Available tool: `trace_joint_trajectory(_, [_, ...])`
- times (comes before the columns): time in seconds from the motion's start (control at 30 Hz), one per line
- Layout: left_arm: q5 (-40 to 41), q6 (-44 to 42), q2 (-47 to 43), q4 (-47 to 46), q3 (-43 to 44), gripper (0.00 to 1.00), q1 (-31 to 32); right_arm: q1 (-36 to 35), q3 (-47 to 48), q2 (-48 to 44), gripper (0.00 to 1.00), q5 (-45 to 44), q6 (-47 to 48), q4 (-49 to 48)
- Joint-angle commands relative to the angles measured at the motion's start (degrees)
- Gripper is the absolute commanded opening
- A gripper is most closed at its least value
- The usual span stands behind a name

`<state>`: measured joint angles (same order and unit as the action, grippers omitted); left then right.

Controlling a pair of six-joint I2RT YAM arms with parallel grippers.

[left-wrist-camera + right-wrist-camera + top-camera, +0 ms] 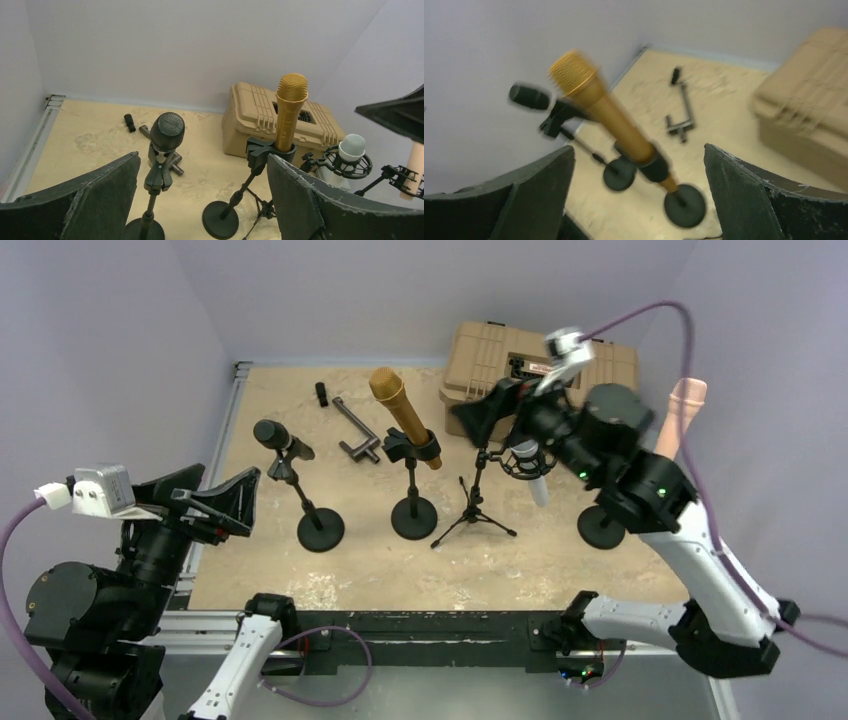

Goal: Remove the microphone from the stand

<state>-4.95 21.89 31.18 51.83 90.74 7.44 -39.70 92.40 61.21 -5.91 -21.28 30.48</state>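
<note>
Left pincer (203,156), right pincer (639,146) released; four microphones: black (270,432), gold (400,405), white (538,488), pink (683,410); four stands (414,518); one case (490,355).

Plain lilac walls (420,290) enclose a sandy beige table (380,570); a tan hard case (480,355) sits at its back.

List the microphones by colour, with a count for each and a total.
Black microphone: 1
Gold microphone: 1
White microphone: 1
Pink microphone: 1
Total: 4
</note>
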Motion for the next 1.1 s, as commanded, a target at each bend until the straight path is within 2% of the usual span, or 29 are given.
trace_joint_trajectory(0.0, [5.5,-1.5,2.7,2.3,0.4,0.93,-0.5,-20.7,4.0,5.0,0.99,-14.8,-1.0,-2.1])
trace_joint_trajectory(0.1, [8.4,-1.9,5.5,5.4,2.2,0.91,-0.5,-30.7,6.8,8.1,0.99,-23.0,-1.3,-1.3])
trace_joint_trajectory(0.3, [11.4,-2.1,11.0,8.4,3.8,0.88,-0.5,-38.0,2.2,9.3,0.99,-22.3,-3.8,-7.2])
trace_joint_trajectory(0.5, [11.6,-2.8,19.5,8.3,5.1,0.88,-0.5,-38.8,-0.1,14.2,0.99,-16.7,-3.5,-13.0])
trace_joint_trajectory(0.67, [17.1,-4.3,23.9,7.1,5.3,0.89,2.2,-38.9,-3.7,15.7,0.99,-14.9,-4.1,-17.9])
trace_joint_trajectory(0.83, [24.9,-3.7,26.2,8.4,5.4,0.81,6.8,-38.9,-6.3,17.6,0.99,-16.2,-4.2,-19.5])
trace_joint_trajectory(1.07, [28.2,-0.1,25.3,8.8,1.1,0.61,9.7,-38.9,-9.6,21.4,0.99,-18.5,-1.5,-25.0])
